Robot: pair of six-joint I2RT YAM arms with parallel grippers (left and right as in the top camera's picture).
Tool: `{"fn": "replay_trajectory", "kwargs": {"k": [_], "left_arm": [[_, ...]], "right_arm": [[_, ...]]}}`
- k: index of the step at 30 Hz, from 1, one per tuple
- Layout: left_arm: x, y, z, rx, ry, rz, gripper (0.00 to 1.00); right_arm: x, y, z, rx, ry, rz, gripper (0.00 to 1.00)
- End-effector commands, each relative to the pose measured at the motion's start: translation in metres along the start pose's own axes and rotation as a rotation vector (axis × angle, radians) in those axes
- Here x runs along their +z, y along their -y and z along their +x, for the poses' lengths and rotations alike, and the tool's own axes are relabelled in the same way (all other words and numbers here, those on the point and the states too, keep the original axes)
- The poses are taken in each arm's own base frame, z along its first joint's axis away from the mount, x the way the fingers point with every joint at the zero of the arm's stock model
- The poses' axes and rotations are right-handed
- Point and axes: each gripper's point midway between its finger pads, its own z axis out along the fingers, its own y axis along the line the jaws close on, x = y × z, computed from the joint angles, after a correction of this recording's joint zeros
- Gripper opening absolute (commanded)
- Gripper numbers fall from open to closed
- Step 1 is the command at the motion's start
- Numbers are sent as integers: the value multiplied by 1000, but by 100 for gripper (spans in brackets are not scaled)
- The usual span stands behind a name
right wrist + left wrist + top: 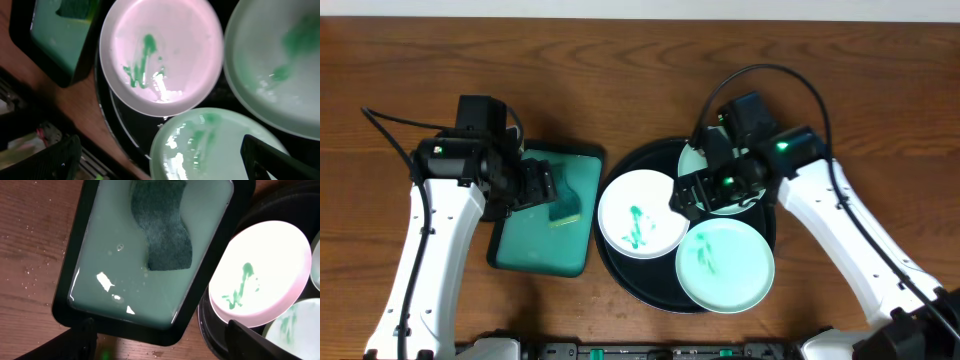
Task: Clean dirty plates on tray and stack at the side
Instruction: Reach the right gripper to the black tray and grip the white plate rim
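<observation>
Bright overhead light; glare on white plate (260, 270); wrist views soft.

Green-smeared white plate (162, 55), right mint plate (272, 70), lower mint plate (215, 147), black tray (132, 127) beneath

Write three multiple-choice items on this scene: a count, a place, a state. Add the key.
1. Plates on the black tray: A one, B two, C three.
2. The sponge lies: A on the black tray, B in the green tray, C on a plate.
3. The white plate is: A smeared green, B wiped clean, C upside down.
Key: C, one white and two mint lie on it; B, it rests in that tray's milky liquid; A, green streaks cross its middle.
</observation>
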Motion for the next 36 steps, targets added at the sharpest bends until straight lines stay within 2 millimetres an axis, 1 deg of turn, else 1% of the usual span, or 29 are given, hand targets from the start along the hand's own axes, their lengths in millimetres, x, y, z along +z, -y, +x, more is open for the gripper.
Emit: {"fn": "replay_trajectory", "kwargs": {"k": [1, 4, 7, 10, 12, 13, 14, 15, 16, 17, 18, 20, 24, 26, 32, 34, 36], "left_arm": [[-5, 2, -4, -2, 17, 10, 82], [-5, 2, -4, -2, 16, 10, 82], [-5, 2, -4, -2, 16, 10, 82], [-5, 2, -4, -2, 16, 10, 82], [-5, 2, -4, -2, 17, 10, 82], [-5, 2, -4, -2, 17, 10, 82], [-5, 2, -4, -1, 17, 10, 82], [-5, 2, -4, -2, 17, 10, 82], [-5, 2, -4, -2, 17, 10, 82], [-5, 2, -4, -2, 17, 10, 82], [-5, 2, -4, -2, 16, 10, 82], [-5, 2, -4, -2, 17, 10, 82], [-5, 2, -5, -1, 21, 11, 82], [-5, 2, -5, -1, 22, 11, 82], [-5, 2, -5, -1, 21, 11, 82], [-5, 2, -5, -1, 21, 11, 82], [-5, 2, -5, -1, 21, 11, 82]], "right_arm": [[4, -14, -8, 70, 14, -7, 99], [12, -12, -23, 33, 63, 39, 99], [18, -10, -30, 25, 79, 49, 99], [25, -17, -29, 72, 56, -1, 99], [30, -24, -28, 57, 36, -42, 99], [33, -23, -27, 53, 28, -40, 82], [35, -20, -27, 49, 24, -26, 62], [38, -16, -27, 65, 20, -2, 53], [40, -9, -26, 123, 15, 32, 55], [42, 0, -23, 214, 6, 77, 61], [44, 8, -17, 313, -8, 122, 62], [46, 17, -10, 387, -30, 169, 55], [55, 29, -5, 430, -47, 244, 52], [62, 31, -3, 434, -64, 262, 52], [92, 40, 9, 518, -148, 299, 36], [101, 43, 12, 536, -169, 314, 34], [108, 46, 15, 555, -185, 324, 34]]}}
